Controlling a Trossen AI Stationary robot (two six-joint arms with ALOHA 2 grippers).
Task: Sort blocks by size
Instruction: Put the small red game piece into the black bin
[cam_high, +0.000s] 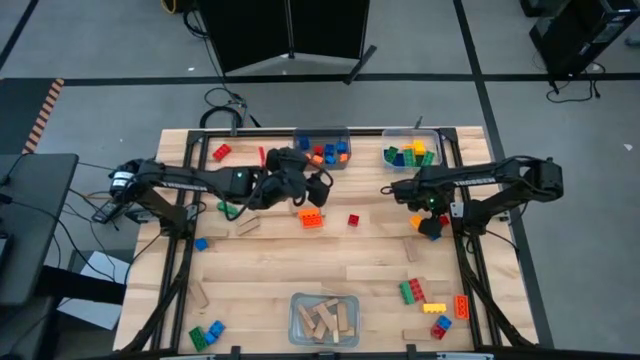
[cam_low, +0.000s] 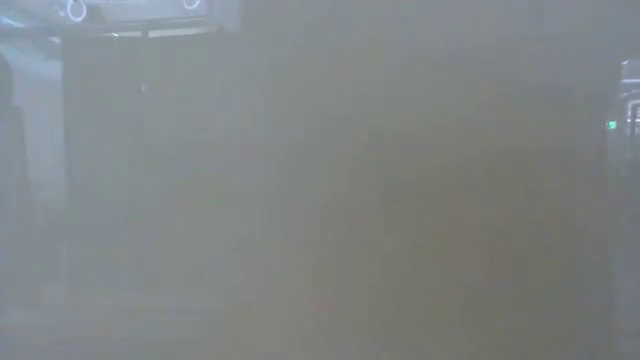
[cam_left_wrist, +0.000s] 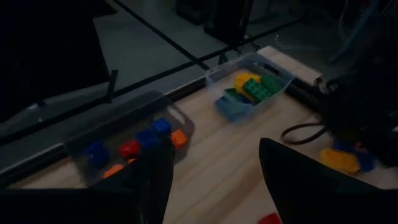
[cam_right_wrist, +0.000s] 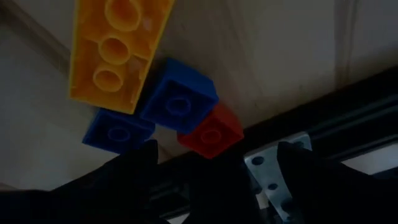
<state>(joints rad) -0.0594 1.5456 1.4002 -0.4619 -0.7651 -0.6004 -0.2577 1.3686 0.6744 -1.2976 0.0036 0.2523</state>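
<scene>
A cluster of 4 small blocks, a yellow brick (cam_right_wrist: 118, 46), 2 blue (cam_right_wrist: 179, 99) and 1 red (cam_right_wrist: 212, 132), lies by the tabletop's (cam_high: 300, 265) right edge, directly under the right claw (cam_right_wrist: 214, 155), which is spread and empty, the yellow's long axis pointing away. The left claw (cam_left_wrist: 214, 168), also spread, hovers near the far bins (cam_left_wrist: 249, 87).
</scene>
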